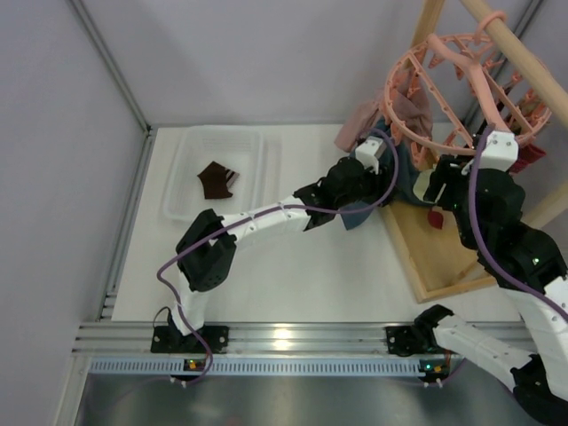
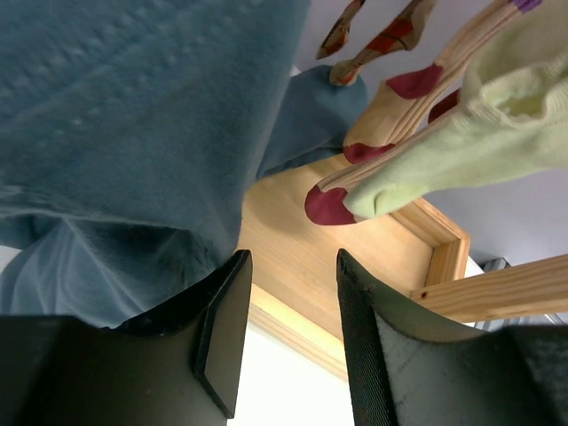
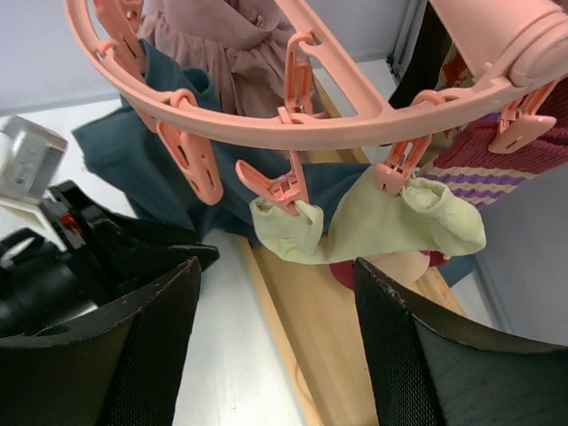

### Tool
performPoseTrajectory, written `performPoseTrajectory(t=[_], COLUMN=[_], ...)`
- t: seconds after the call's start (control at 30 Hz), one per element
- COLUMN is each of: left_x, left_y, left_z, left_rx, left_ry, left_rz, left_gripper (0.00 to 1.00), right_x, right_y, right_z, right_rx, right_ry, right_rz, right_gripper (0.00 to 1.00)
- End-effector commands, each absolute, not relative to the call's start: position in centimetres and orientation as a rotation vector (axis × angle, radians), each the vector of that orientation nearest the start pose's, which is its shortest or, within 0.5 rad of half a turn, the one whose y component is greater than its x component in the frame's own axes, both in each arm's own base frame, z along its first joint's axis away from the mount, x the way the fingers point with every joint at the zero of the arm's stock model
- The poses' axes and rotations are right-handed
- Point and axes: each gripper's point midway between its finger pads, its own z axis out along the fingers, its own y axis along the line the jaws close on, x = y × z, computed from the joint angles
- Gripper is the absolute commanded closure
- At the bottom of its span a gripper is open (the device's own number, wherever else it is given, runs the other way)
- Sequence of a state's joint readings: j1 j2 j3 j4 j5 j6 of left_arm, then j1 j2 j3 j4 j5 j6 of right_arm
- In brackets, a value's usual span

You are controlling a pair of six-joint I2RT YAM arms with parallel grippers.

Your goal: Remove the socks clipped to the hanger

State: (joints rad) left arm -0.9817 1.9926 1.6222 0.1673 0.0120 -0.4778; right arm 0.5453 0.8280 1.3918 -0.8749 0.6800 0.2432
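Note:
The salmon-pink hanger (image 1: 457, 84) hangs from the wooden pole at the top right. In the right wrist view, two clips on its ring (image 3: 293, 124) hold a pale yellow sock (image 3: 373, 222). A maroon striped sock (image 3: 497, 160) hangs further right. My right gripper (image 3: 277, 275) is open just below the yellow sock, touching nothing. My left gripper (image 2: 291, 266) is open and empty beside the teal cloth (image 2: 124, 133). The yellow sock (image 2: 461, 151) and a cream sock with red toe and heel (image 2: 390, 115) hang to its upper right.
A clear tray (image 1: 182, 169) at the back left holds a dark brown sock (image 1: 217, 180). The wooden base frame (image 1: 444, 266) lies under the hanger. A dusty-pink garment (image 3: 222, 44) and the teal cloth (image 3: 133, 151) hang from the ring. My left arm (image 3: 53, 257) is close to my right gripper.

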Motion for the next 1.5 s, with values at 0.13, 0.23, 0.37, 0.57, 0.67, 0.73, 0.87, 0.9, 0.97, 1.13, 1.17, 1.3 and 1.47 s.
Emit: performPoseTrajectory(t=[0.13, 0.23, 0.37, 0.57, 0.67, 0.73, 0.87, 0.9, 0.97, 1.13, 1.17, 1.3, 1.47], left_x=[33.7, 33.7, 33.6, 33.2, 31.9, 31.2, 30.0, 29.3, 28.9, 28.0, 27.9, 29.0, 30.7], left_y=[-52.4, -52.2, -52.1, -52.0, -52.5, -52.8, -52.8, -53.0, -53.4, -55.0, -55.5, -56.9, -57.9], left_z=[28.0, 28.1, 28.0, 27.6, 27.8, 28.2, 28.2, 28.4, 28.1, 28.3, 27.7, 27.4, 26.1], left_rx=[0.442, 0.445, 0.451, 0.471, 0.53, 0.566, 0.595, 0.611, 0.611, 0.684, 0.702, 0.698, 0.638], left_ry=[1.732, 1.73, 1.734, 1.743, 1.739, 1.712, 1.681, 1.665, 1.661, 1.606, 1.599, 1.57, 1.599], left_rz=[-1.132, -1.134, -1.134, -1.153, -1.215, -1.244, -1.204, -1.189, -1.165, -1.229, -1.243, -1.235, -1.208], left_gripper=[0.52, 0.52, 0.52, 0.52, 0.51, 0.48, 0.37, 0.32, 0.18, 0.02, 0.02, 0.02, 0.02], right_x=[26.5, 27.4, 28.7, 29.7, 29.7, 29.5, 28.9, 28.8, 28.6, 27.9, 27.8, 27.4, 26.8], right_y=[2.7, 2.3, 1.2, 1.3, 1.6, 1.7, 1.9, 2.1, 2.4, 3.4, 3.4, 3.4, 3.3], right_z=[38.8, 38.9, 38.4, 39.0, 38.8, 38.7, 38.7, 38.7, 38.8, 39.4, 39.4, 39.7, 40.4], right_rx=[0.121, 0.123, 0.117, 0.106, 0.101, 0.109, 0.121, 0.112, 0.112, 0.097, 0.095, 0.093, 0.094], right_ry=[1.773, 1.761, 1.772, 1.755, 1.763, 1.766, 1.77, 1.773, 1.773, 1.76, 1.763, 1.76, 1.751], right_rz=[-0.082, -0.083, -0.127, -0.118, -0.1, -0.085, -0.055, -0.04, -0.02, 0.059, 0.064, 0.074, 0.076], right_gripper=[0.36, 0.39, 0.39, 0.4, 0.42, 0.42, 0.42, 0.42, 0.42, 0.42, 0.42, 0.42, 0.42])
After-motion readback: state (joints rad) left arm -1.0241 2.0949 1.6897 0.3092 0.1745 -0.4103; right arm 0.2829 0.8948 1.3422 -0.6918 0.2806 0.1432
